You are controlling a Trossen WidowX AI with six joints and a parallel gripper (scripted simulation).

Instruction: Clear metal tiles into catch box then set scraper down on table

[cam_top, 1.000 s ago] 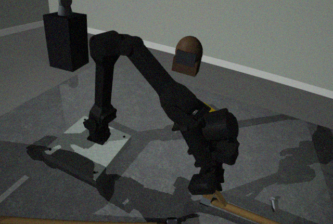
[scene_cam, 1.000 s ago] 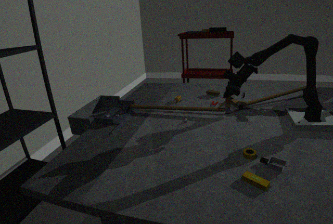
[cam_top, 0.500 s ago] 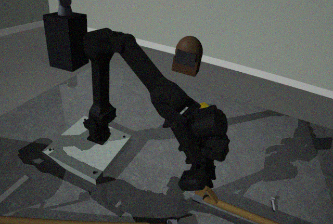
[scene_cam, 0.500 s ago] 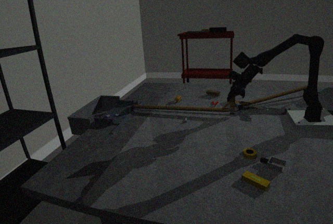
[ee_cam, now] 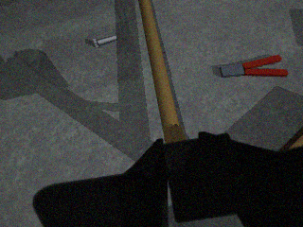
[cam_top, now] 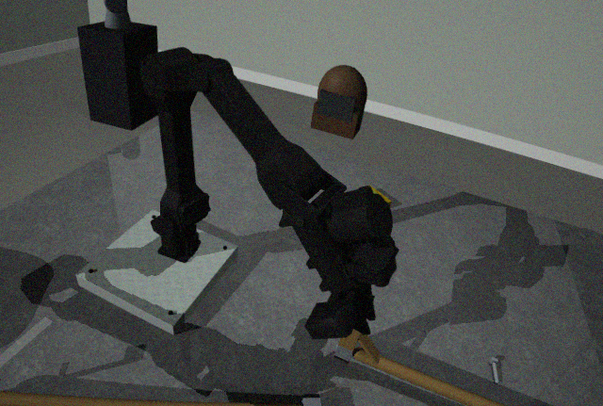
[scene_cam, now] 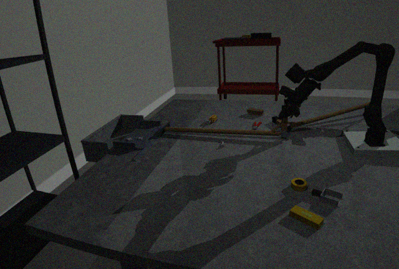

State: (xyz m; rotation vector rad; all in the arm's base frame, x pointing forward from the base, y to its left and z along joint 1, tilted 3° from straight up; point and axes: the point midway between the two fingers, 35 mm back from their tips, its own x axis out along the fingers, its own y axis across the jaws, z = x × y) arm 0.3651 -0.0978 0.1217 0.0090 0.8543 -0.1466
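"Status from the top view?" asks my partner.

"I've got the claw (cam_top: 351,331) (scene_cam: 280,119) (ee_cam: 181,141) low over the worktop (cam_top: 272,289) (scene_cam: 251,175) (ee_cam: 47,151), clamped on the short wooden grip (cam_top: 350,339) (scene_cam: 284,127) of the long scraper (cam_top: 428,382) (scene_cam: 222,130) (ee_cam: 158,71). Its handle runs away to the lower right, and a bolt (cam_top: 496,370) (scene_cam: 222,143) (ee_cam: 104,41) lies off to one side of it. Behind me, the arm (cam_top: 240,111) (scene_cam: 341,59) stands on a pale base plate (cam_top: 172,322) (scene_cam: 351,140)."

"And the exterior?"

"I see the scraper stretching from my claw towards the catch box (scene_cam: 93,150), its far end near the box. There are small pale pieces (scene_cam: 134,138) around there, but it's too dark for me to say which lie inside and which on the bench plate. Red-handled pliers (scene_cam: 257,125) (ee_cam: 265,72) sit beyond the handle; a roll of yellow tape (scene_cam: 293,187) and a yellow block (scene_cam: 306,217) lie well apart from it, on the near side."

"Wrist?"

"Dark fingers fill the bottom of my picture, partly open and stopped by the grip between them. I can't make out the contact itself. The handle leads up and away from them, with the bolt left of it in the picture and the pliers right."
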